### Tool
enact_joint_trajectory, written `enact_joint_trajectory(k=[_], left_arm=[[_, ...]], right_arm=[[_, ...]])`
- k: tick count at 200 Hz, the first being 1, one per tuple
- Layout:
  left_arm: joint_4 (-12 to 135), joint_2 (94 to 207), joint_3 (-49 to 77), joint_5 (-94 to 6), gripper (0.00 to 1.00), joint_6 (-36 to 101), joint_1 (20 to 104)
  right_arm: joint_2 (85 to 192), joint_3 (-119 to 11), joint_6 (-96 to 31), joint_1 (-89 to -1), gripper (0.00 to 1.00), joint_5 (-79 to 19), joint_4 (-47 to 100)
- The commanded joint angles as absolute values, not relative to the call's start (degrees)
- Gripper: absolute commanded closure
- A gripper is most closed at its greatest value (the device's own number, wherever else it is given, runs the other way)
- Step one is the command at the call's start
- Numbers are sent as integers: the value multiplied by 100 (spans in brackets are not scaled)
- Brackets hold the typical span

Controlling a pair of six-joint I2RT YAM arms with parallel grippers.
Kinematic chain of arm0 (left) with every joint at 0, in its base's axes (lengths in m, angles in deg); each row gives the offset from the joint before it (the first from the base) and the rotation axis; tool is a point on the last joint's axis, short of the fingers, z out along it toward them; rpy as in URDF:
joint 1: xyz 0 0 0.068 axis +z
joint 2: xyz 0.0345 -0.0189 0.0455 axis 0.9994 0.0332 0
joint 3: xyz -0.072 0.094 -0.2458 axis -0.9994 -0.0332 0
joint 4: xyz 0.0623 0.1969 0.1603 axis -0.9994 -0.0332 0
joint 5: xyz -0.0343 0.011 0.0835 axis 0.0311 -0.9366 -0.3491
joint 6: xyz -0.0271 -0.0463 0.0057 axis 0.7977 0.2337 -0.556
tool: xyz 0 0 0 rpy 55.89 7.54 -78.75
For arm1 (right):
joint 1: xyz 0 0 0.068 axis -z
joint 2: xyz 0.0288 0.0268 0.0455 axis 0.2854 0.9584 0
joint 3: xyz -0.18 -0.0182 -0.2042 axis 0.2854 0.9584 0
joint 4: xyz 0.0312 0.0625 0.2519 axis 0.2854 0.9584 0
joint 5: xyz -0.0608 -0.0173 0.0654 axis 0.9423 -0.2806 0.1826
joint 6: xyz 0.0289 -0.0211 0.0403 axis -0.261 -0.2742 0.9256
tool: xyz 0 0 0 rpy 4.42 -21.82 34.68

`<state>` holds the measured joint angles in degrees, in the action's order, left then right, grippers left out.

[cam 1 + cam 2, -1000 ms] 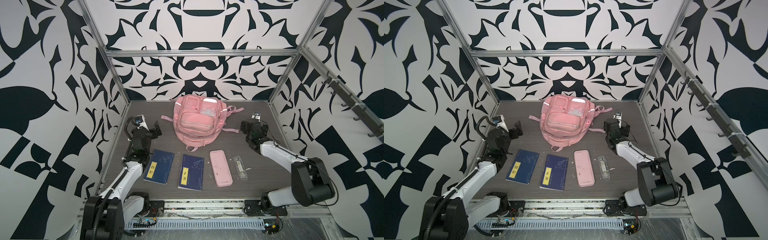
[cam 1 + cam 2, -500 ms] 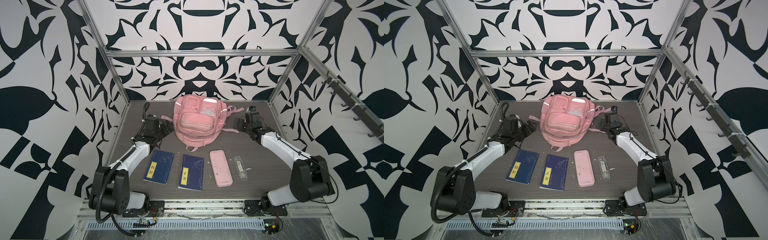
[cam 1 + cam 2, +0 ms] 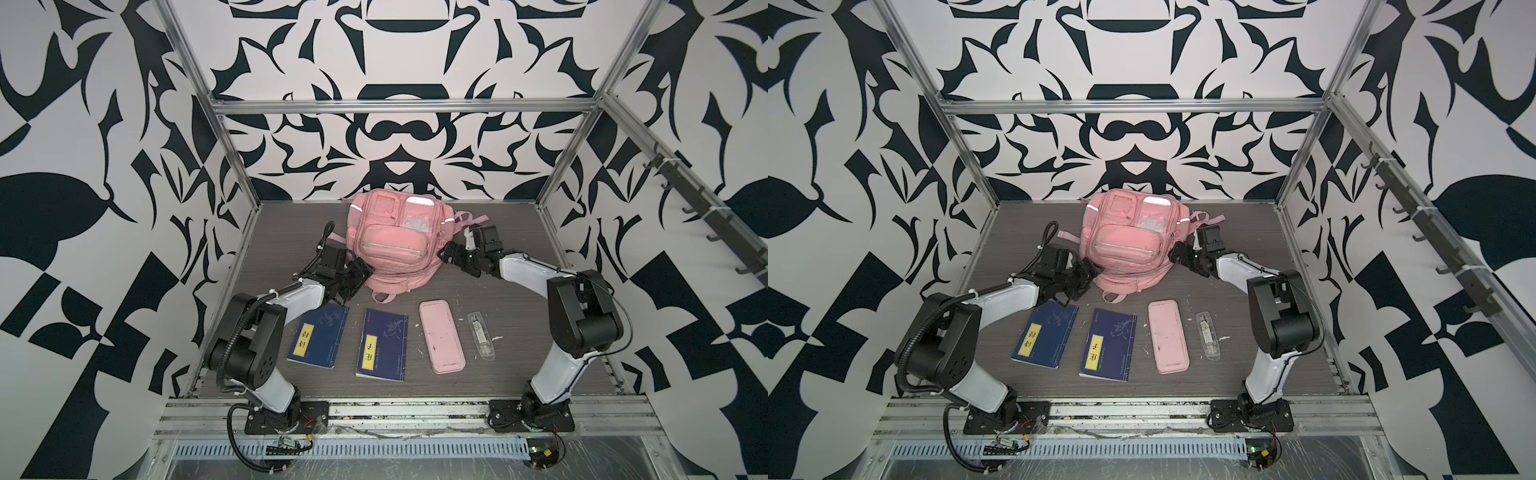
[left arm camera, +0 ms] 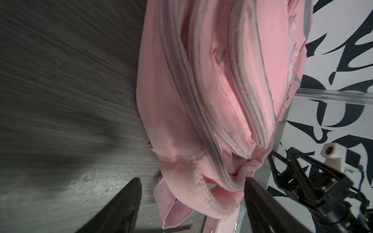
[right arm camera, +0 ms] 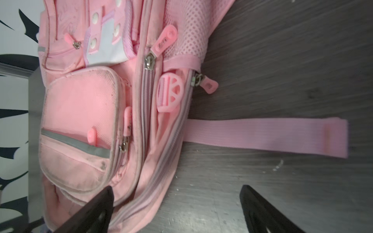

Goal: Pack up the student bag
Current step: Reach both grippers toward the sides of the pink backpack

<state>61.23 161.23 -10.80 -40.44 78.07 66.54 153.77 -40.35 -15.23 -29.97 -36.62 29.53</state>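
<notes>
left hand [image 3: 360,272], right hand [image 3: 445,254] moved in flanking student bag [image 3: 392,249], notebooks [image 3: 319,335] nearby

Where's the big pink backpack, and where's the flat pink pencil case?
Big pink fabric backpack [image 3: 392,249]: in a top view, front pocket.
Flat pink oblong pencil case [image 3: 441,336]: in a top view, middle of lid.

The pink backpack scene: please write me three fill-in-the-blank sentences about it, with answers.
1. In front of the large pink fabric backpack lie ____ dark blue notebooks.
2. Each notebook bears a ____ label.
3. The flat pink oblong pencil case lies to the ____ of both notebooks in both top views.
Answers: two; yellow; right
</notes>
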Motion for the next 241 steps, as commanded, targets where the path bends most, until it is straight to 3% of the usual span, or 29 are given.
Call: enact_joint_trajectory(k=[1,40,78,119,134,195,241], left_arm=[[6274,16312,-854,-3897,22,7976,6635],[6235,16613,-697,-3859,29,7850,6635],[6101,16785,-524,-3914,40,7617,6649],[6023,17207,-125,-3687,46,7431,6894],[5984,17336,16,-3605,46,7373,7045],[5646,17745,731,-3321,47,7053,7543],[5296,17996,1216,-3242,43,6716,7728]], right_arm=[[15661,-4640,-1107,-3029,4,-4136,2644],[16355,-5162,-880,-3151,21,-4404,2626],[16380,-5241,-986,-3308,38,-4308,2851],[16249,-5063,-976,-3446,68,-4342,2925],[16233,-5022,-952,-3588,74,-4354,2932],[16326,-5111,-792,-4412,72,-4236,2865],[16261,-5157,-683,-4759,53,-4265,2798]])
